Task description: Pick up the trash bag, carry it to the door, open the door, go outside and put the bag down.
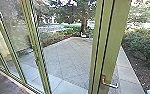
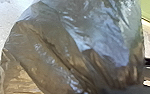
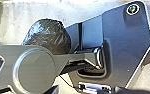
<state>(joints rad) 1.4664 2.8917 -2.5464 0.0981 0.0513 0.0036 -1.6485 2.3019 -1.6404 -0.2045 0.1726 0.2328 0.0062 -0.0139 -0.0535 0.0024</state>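
The head view has a green door frame (image 1: pixel 113 45) with a lever handle (image 1: pixel 109 84) (paving (image 1: pixel 66 57) beyond). In the left wrist view, the trash bag (image 2: pixel 66 50) bulges close before the left gripper; whether pinched, I can't tell, nor the right gripper's state.

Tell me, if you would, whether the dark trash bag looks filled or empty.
It looks filled: the trash bag bulges out round in the right wrist view. How full it is, I cannot tell.

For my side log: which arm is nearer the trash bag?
Left. The trash bag looms large, close to the left wrist camera; the right wrist camera sees it smaller, farther off.
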